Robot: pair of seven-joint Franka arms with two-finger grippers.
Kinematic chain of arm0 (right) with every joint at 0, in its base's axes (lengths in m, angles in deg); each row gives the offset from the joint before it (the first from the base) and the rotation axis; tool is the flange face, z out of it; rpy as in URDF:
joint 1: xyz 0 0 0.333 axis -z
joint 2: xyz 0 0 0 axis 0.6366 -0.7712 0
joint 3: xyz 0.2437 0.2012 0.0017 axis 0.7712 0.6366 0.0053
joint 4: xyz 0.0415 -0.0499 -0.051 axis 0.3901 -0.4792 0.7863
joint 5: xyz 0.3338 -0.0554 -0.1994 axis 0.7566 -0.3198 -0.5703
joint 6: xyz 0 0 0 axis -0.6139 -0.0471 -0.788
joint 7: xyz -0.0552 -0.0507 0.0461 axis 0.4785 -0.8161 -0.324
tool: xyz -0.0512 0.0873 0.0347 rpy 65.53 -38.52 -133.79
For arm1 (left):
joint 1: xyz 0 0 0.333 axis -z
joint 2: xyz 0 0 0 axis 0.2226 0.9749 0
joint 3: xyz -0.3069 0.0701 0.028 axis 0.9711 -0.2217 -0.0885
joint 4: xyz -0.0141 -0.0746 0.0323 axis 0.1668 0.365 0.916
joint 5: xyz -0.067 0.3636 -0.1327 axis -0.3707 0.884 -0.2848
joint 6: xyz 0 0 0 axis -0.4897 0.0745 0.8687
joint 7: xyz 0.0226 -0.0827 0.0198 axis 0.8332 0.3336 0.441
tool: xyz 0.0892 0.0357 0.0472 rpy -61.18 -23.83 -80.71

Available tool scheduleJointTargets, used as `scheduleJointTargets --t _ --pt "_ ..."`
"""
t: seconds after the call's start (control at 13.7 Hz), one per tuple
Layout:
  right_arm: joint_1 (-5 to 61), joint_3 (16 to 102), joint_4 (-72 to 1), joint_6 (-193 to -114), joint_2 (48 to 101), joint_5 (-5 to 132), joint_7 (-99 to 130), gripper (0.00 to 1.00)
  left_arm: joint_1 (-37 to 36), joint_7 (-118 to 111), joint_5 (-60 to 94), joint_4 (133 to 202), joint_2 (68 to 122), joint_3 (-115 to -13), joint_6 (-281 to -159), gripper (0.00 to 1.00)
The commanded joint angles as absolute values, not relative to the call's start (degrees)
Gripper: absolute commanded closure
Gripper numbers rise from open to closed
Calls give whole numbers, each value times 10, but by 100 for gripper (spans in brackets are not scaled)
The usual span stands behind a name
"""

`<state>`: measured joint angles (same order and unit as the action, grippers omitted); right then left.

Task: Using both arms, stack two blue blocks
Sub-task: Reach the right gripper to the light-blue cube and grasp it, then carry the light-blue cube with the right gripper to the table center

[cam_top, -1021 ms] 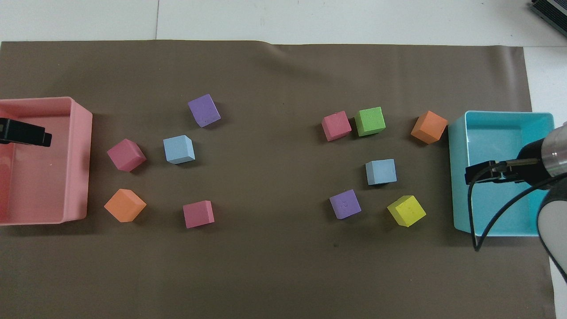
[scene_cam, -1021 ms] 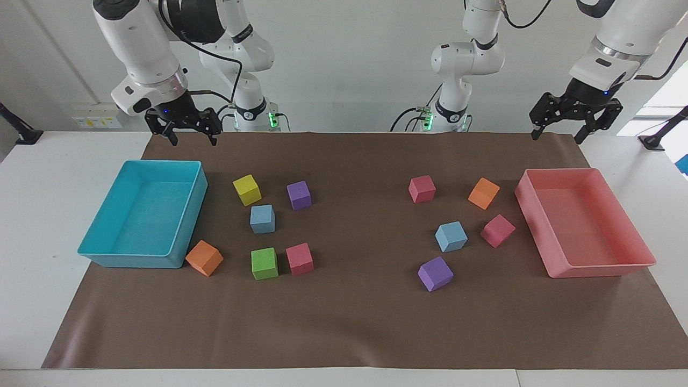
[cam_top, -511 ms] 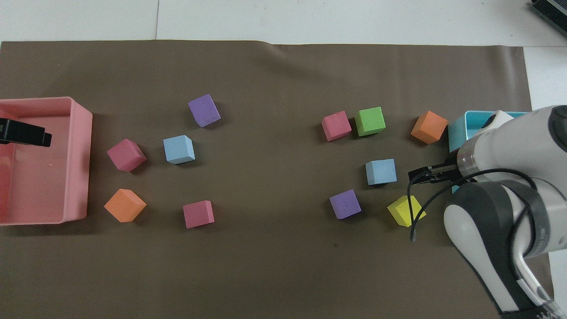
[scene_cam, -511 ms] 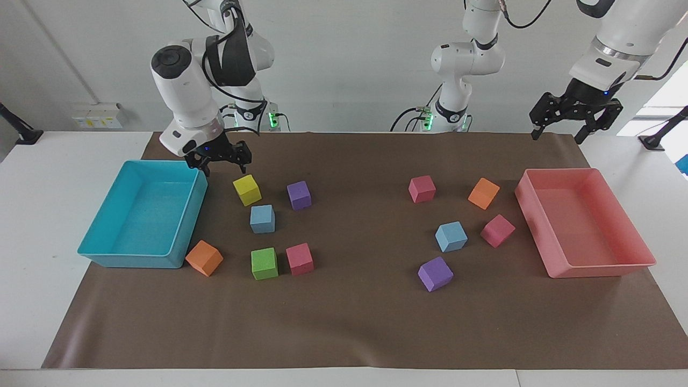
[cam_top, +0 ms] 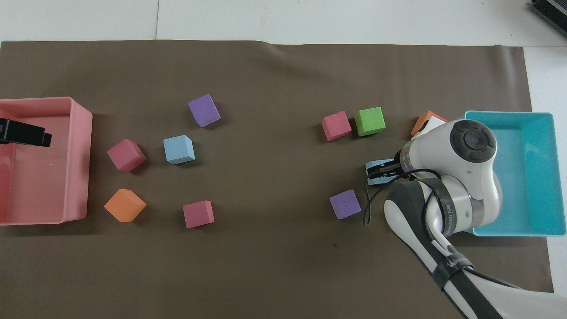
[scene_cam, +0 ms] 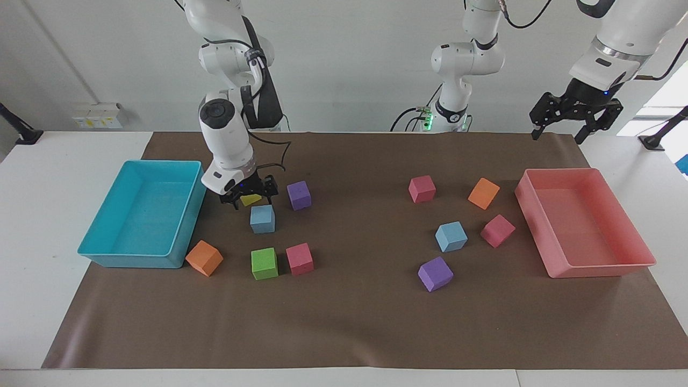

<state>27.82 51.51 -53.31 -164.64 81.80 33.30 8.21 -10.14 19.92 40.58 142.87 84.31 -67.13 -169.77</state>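
Two sky-blue blocks lie on the brown mat. One point(scene_cam: 262, 219) is toward the right arm's end, between a yellow cube point(scene_cam: 248, 201) and a green cube point(scene_cam: 264, 263). In the overhead view point(cam_top: 375, 165) it is partly covered by the gripper. The other blue block point(scene_cam: 451, 236) point(cam_top: 179, 149) is toward the left arm's end. My right gripper point(scene_cam: 250, 196) point(cam_top: 382, 173) is open, low over the yellow cube and the first blue block, and touches neither. My left gripper point(scene_cam: 575, 115) point(cam_top: 24, 133) is open and waits high over the pink tray's end.
A turquoise tray point(scene_cam: 129, 260) stands at the right arm's end and a pink tray point(scene_cam: 602, 267) at the left arm's end. Purple point(scene_cam: 299, 194), pink point(scene_cam: 299, 258) and orange point(scene_cam: 204, 258) cubes surround the first blue block. Purple point(scene_cam: 435, 273) and pink point(scene_cam: 497, 230) cubes flank the other.
My right arm swung from over the turquoise tray's near corner across and down to over the yellow cube and blue block. The left arm and all cubes stayed still.
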Motion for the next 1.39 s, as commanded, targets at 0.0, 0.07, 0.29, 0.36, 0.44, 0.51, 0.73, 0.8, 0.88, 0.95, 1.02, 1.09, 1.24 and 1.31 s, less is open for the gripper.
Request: scheduleJointTargets --t 0.0,0.07,0.29,0.36,0.44,0.51,0.73,0.8,0.88,0.95,1.02,1.09,1.24,1.31 --pt "281 514 -560 -1692 805 348 114 0 -106 208 407 1431 839 -670 -1708 0" --pt "281 514 -566 -1694 804 348 114 0 -106 208 407 1431 839 -670 -1713 0" --pt "280 514 -581 -1696 798 372 117 0 -106 207 407 1432 839 -670 -1717 0" --pt "281 514 -582 -1696 797 373 118 0 -107 207 407 1432 839 -670 -1716 0" --pt "284 513 -582 -1696 796 373 122 0 -107 207 407 1432 839 -670 -1716 0" --pt "284 514 -582 -1695 793 373 121 32 -107 207 407 1432 839 -670 -1716 0" --pt "281 513 -575 -1687 788 373 114 100 -106 207 407 1433 839 -670 -1717 0" --pt "282 513 -568 -1687 788 373 114 100 -107 208 407 1433 839 -670 -1717 0" --pt "285 513 -556 -1674 794 373 113 100 -107 207 407 1434 839 -670 -1716 0" --pt "285 513 -536 -1632 806 374 113 100 -107 206 407 1434 839 -670 -1715 0" --pt "286 513 -520 -1597 820 373 112 100 -106 206 406 1433 839 -670 -1716 0" --pt "286 513 -509 -1570 837 374 110 100 -106 203 405 1433 839 -670 -1717 0" --pt "284 513 -487 -1526 857 373 80 100 -106 205 405 1433 839 -670 -1717 0" --pt "279 515 -465 -1507 854 372 55 100 -105 206 405 1433 839 -670 -1718 0"
